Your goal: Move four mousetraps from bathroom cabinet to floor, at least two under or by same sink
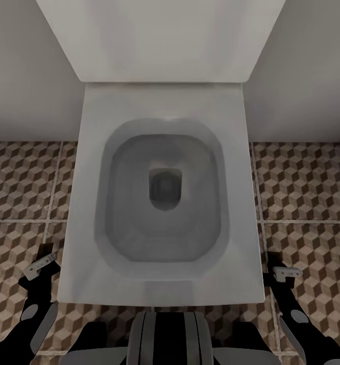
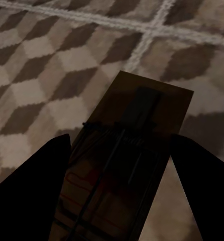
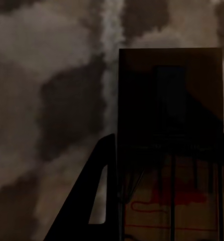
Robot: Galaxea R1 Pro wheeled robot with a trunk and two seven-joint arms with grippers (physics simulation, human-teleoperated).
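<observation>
Brown, beige and white cube-patterned tiles (image 1: pixel 302 187) with pale grout lines cover the bathroom floor, which meets a plain pale wall (image 1: pixel 23 66) at the back. A white square toilet (image 1: pixel 162 197) stands against that wall in the middle of the head view, its lid (image 1: pixel 160 38) tipped up and its grey bowl open. The robot's dark trunk (image 1: pixel 165 337) sits close to the front edge of the toilet.

Both arms hang low, one at each side of the toilet. The left gripper (image 1: pixel 42 263) is just beside the toilet's front left corner, over the floor tiles. In the left wrist view this gripper (image 2: pixel 124 165) holds a mousetrap (image 2: pixel 137 145) between its two dark fingers (image 2: pixel 31 191); the tan-brown board points away from the camera, with the black spring bar across it and a faint red patch near the fingers, and the tiled floor lies below it.

The right gripper (image 1: pixel 285 272) is just beside the toilet's front right corner. In the right wrist view it (image 3: pixel 167 170) grips a second mousetrap (image 3: pixel 170 115), a dark brown board with black wire and a red mark at the near end, above a blurred stretch of tile with one grout line. One finger (image 3: pixel 89 201) shows clearly at the board's edge; the other is mostly cut off by the frame.
</observation>
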